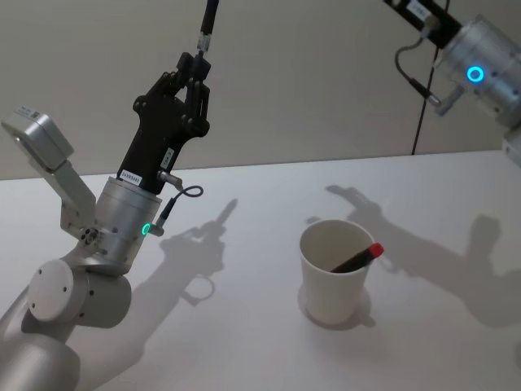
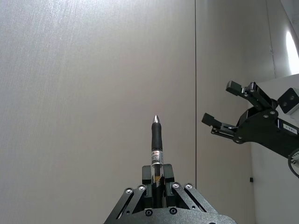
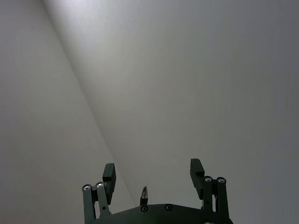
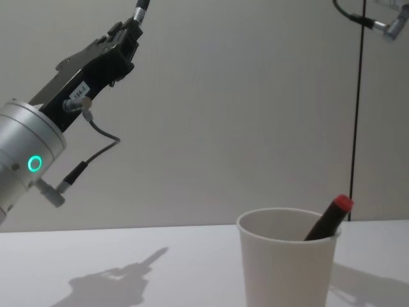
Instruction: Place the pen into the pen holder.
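Holding a black pen (image 1: 209, 20) by its lower end, the left end effector (image 1: 198, 67) stood high over the left side of the table (image 1: 244, 342). Its fingers were closed narrow on the barrel, and the metal tip pointed up. The pen was well apart from the pen holder (image 1: 334, 281), so the placing was, in my judgement, not yet begun.

The first danger was in the turning. The pen had to come over with 1 end down, and a grip so near the end could let it swing or slip.

Further right, the pen holder stood upright on the table, and 1 red-capped pen (image 1: 358, 259) already leaned inside against its right rim. It took part of the mouth, so the black pen could strike it or the rim. The holder looked like light paper, and a side push would probably tip it. A release from too high could let the pen bounce out.

At the far right, the right end effector (image 3: 152, 170) hung raised, fingers wide, with nothing between them.
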Action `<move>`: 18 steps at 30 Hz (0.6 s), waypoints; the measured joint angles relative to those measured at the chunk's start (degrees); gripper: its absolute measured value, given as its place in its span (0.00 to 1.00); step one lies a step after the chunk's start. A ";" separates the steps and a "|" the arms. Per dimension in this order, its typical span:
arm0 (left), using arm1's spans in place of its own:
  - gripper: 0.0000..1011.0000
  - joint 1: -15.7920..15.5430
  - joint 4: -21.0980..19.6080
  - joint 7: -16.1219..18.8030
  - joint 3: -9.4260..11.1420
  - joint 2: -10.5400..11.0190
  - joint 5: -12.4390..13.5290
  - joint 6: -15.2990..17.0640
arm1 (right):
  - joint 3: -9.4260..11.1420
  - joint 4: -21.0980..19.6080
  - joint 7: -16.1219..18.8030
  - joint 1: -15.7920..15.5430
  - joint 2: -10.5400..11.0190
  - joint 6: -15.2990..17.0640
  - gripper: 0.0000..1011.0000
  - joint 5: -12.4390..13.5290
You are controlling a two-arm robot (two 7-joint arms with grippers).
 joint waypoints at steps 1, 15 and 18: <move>0.15 0.00 0.00 0.00 0.00 0.00 0.00 0.00 | -0.08 0.28 0.11 0.29 -0.15 0.59 0.99 0.09; 0.15 0.00 0.00 0.00 0.00 0.00 0.00 0.00 | -1.39 5.28 1.58 6.45 -2.73 14.81 0.99 1.49; 0.15 0.00 0.00 0.00 0.00 0.00 0.00 0.00 | -1.65 5.99 1.64 7.29 -3.06 16.99 0.99 1.69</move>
